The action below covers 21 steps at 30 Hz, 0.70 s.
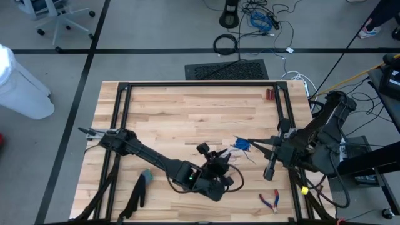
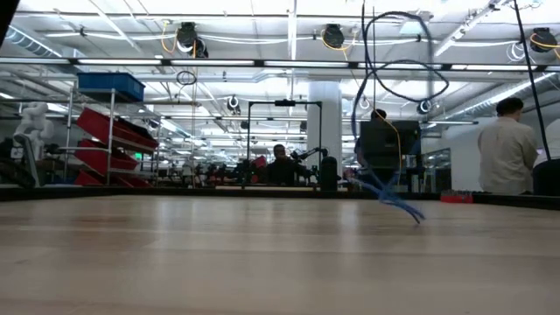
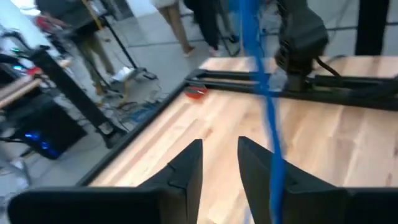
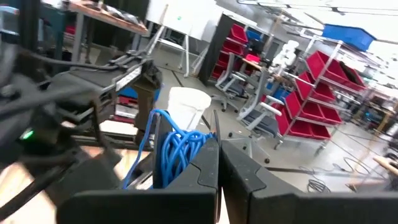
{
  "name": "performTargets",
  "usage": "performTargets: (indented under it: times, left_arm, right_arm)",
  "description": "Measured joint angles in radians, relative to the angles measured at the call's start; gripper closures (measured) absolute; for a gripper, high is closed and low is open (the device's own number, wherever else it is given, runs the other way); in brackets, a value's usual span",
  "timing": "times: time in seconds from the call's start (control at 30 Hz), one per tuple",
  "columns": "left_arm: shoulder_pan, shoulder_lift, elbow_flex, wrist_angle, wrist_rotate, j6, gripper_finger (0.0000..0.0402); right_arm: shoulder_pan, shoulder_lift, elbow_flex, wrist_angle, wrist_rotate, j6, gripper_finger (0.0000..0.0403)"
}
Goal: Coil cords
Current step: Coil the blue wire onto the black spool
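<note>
The cord is blue. A bunch of its loops (image 4: 177, 146) sits at the tips of my right gripper (image 4: 219, 163), which is shut on it and points level toward the table's left (image 1: 250, 142). A strand (image 1: 250, 156) trails down from the bunch; in the low view it hangs above the tabletop (image 2: 387, 188). My left gripper (image 3: 219, 163) is open at the near middle (image 1: 220, 157), with nothing between its fingers. The strand (image 3: 267, 118) passes along the outer side of one finger. My right gripper pinches the bunched loops of the cord (image 4: 198, 140) between its two shut fingers, coming level from the table's right. The bunch is lifted clear and a slack strand hangs below it. My left gripper: the strand crosses one finger (image 3: 277, 186); whether they touch I cannot tell.
Red-handled pliers (image 1: 270, 200) lie near the front right. A dark and green object (image 1: 145, 177) lies at the near left, and a small red thing (image 1: 269, 94) at the far right. A black frame (image 1: 200, 84) borders the table. People stand in the room beyond (image 2: 507, 149).
</note>
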State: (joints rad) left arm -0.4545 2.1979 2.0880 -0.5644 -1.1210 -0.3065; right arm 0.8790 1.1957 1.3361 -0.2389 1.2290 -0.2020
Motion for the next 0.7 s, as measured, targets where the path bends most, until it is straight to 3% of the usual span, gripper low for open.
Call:
performTargets:
  times: [0.2,0.4,0.57,0.7]
  left_arm:
    - [-0.038,-0.039,0.000,-0.019,-0.186,0.045,0.0289]
    - [-0.080,-0.098,0.000,-0.031,-0.284,0.103,0.0316]
    - [-0.089,-0.140,0.000,-0.069,-0.296,0.110,0.0361]
    - [-0.083,-0.143,0.000,-0.114,-0.224,0.105,0.0392]
  right_arm:
    - [0.050,-0.003,0.000,-0.023,-0.006,0.005,0.0403]
    - [0.080,-0.015,0.000,-0.022,-0.077,0.007,0.0403]
    - [0.078,-0.016,0.000,-0.019,-0.142,0.007,0.0403]
    - [0.079,-0.016,0.000,0.026,-0.158,-0.023,0.0403]
